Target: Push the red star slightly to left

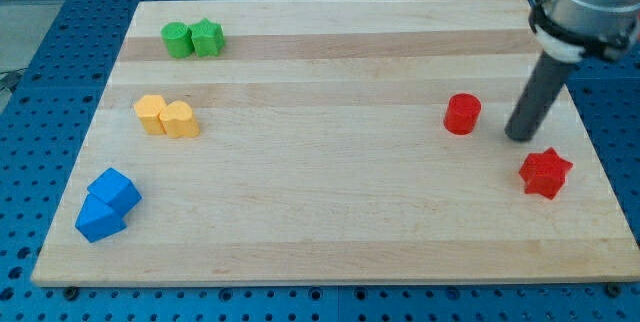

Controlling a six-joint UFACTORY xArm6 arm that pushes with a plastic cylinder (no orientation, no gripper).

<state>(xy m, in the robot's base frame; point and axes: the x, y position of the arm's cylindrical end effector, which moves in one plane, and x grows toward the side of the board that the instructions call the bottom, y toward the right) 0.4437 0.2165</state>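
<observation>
progress: push not begun | red star (pixel 545 173) near surface (pixel 330 242) right edge | my tip (pixel 520 136) just up-left of it, apart | jaws: none, bare rod | left: get to star's right, push left

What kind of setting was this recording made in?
Most likely a robotics lab bench. A pale wooden board lies on a blue perforated table, the kind used for mounting rigs. Small coloured test blocks sit in pairs, and my tip stands between the red cylinder and the red star.
</observation>
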